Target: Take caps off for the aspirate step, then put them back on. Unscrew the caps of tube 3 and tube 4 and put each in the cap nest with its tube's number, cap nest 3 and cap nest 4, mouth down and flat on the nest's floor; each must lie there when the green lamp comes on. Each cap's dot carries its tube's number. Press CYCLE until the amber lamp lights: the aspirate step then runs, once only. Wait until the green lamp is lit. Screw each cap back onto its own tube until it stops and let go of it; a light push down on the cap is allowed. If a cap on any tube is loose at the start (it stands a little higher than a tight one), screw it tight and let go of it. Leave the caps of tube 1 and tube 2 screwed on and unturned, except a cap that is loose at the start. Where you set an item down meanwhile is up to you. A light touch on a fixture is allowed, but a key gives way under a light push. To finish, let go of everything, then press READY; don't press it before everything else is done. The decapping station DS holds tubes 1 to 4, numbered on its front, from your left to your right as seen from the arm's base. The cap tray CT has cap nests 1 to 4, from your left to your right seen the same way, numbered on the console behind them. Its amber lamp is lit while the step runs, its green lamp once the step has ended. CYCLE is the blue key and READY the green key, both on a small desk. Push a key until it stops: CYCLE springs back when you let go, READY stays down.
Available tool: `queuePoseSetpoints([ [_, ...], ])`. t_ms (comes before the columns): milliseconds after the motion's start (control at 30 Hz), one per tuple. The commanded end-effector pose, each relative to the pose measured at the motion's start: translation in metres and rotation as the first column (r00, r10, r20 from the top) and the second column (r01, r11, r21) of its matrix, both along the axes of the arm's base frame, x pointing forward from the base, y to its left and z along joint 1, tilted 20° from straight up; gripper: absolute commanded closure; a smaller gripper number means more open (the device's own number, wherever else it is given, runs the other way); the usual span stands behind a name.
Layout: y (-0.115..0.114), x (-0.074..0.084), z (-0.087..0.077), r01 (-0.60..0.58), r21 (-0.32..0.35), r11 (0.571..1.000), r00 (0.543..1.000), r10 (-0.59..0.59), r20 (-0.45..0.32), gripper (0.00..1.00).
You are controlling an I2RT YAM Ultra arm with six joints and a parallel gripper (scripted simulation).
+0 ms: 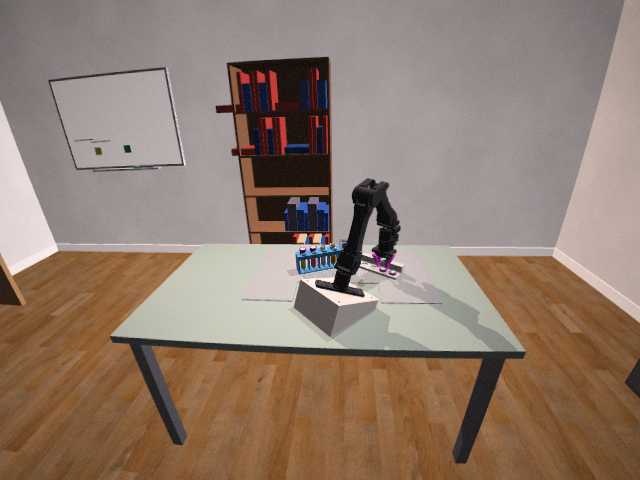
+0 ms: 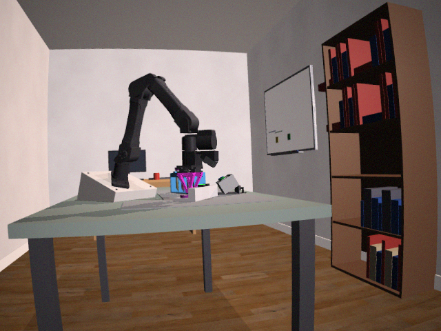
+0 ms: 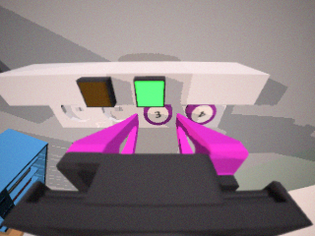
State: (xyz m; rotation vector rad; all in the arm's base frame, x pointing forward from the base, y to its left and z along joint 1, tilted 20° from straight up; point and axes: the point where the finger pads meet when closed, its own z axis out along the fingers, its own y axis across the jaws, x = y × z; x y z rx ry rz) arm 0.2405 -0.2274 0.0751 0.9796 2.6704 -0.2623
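Observation:
In the wrist view the green lamp is lit and the amber lamp is dark on the white console of the cap tray. The purple cap marked 3 lies in its nest below the green lamp, and the cap marked 4 lies in the nest to its right. My gripper hangs low over cap 3, its magenta fingers open to either side of it and holding nothing. It also shows above the tray in the top view and the exterior view.
The blue decapping station stands left of the tray, with two capped tubes at its left end; its corner shows in the wrist view. Nests 1 and 2 hold no caps. The key desk sits beyond the tray.

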Motion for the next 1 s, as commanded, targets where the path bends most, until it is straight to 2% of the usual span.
queuePoseSetpoints([
  [0, -0.0025, 0.0031, 0.0061, -0.002, -0.017, 1.0, 1.0, 0.003, 0.019, 0.53],
  [967, -0.006, 0.0053, -0.0033, -0.002, -0.017, 1.0, 1.0, 0.003, 0.019, 0.53],
])
